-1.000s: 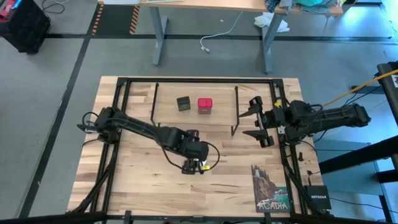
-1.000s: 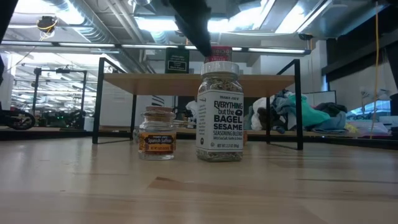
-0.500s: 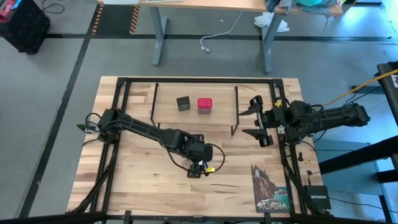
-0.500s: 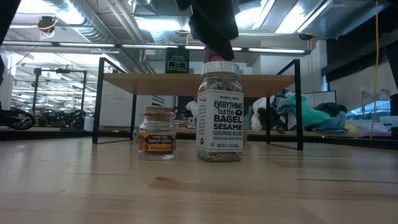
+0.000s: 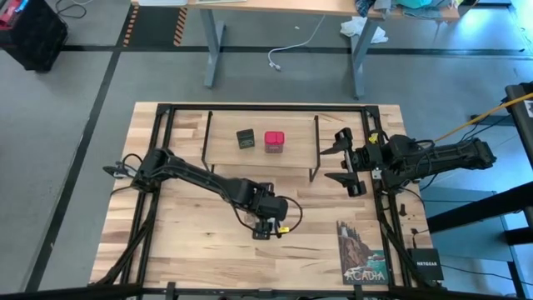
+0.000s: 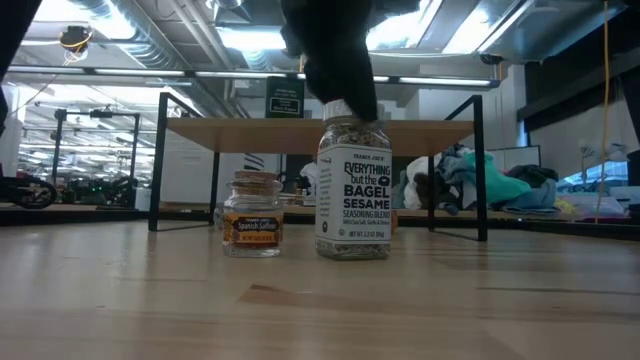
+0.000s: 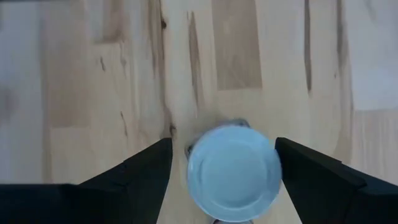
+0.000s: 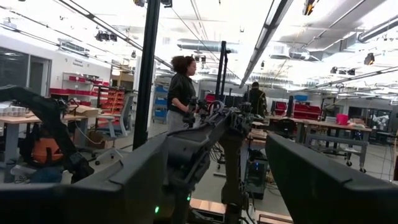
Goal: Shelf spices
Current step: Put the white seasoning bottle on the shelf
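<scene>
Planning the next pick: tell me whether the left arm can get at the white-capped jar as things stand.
Probably yes. The left gripper hangs open straight over the white-capped jar, one finger on each side of its cap, and the small saffron jar stands clear beside it.

Counts: four spice containers, one shelf, two arms, one booklet, one black box.

Four spice containers show: two square tins, one dark tin [image 5: 245, 138] and one red tin [image 5: 274, 140], sit side by side on the single shelf [image 5: 225, 150] toward 12 o'clock; two jars stand on the surface toward 6 o'clock, one small cork-topped jar [image 6: 252, 215] and one white-capped jar [image 6: 353, 190]. Two arms carry one claw each: the left claw [image 5: 268, 228] and the right claw [image 5: 343, 162], two dark fingers apiece. One illustrated booklet [image 5: 361, 252] lies near 5 o'clock, one black box [image 5: 425, 263] on the surface's right edge beside it. Two people stand in the room behind.
</scene>
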`<state>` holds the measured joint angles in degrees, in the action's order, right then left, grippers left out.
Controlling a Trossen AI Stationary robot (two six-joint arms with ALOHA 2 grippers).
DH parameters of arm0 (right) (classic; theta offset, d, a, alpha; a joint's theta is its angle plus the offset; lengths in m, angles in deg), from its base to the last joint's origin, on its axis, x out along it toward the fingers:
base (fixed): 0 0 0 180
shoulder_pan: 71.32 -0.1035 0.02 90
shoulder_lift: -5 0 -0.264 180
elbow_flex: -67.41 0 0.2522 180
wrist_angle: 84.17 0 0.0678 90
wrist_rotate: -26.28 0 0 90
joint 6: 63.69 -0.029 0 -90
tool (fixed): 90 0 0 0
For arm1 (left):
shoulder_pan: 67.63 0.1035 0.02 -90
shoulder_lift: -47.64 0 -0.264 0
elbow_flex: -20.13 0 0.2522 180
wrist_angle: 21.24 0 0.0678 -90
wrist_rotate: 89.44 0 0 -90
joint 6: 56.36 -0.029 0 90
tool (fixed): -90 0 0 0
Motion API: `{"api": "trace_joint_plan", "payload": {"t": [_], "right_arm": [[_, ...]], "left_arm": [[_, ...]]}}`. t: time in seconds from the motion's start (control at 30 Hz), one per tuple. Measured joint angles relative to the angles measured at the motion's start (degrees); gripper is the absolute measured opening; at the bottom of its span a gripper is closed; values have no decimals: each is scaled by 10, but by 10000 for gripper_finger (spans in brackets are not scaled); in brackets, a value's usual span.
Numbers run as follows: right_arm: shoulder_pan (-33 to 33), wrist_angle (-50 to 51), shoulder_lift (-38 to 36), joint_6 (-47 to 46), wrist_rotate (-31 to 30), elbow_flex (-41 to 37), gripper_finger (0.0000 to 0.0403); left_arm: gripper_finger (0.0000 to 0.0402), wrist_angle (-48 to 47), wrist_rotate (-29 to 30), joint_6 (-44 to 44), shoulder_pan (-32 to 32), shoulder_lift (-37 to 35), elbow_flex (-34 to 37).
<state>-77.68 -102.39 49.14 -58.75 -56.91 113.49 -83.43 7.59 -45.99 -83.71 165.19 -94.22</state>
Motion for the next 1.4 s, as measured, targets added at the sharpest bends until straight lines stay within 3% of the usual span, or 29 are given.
{"api": "trace_joint_plan", "payload": {"t": [0.43,0.77,1.13,1.4], "right_arm": [[0,1,0,0,-8,0,278],[0,5,0,2,-13,0,278],[0,6,0,3,-13,0,278],[0,10,0,14,-14,0,278]], "left_arm": [[273,-5,-26,-12,-1,32,0],[191,-4,-25,-25,1,33,0],[190,-9,-16,-31,5,30,0],[189,-28,14,-35,5,-15,0]]}}
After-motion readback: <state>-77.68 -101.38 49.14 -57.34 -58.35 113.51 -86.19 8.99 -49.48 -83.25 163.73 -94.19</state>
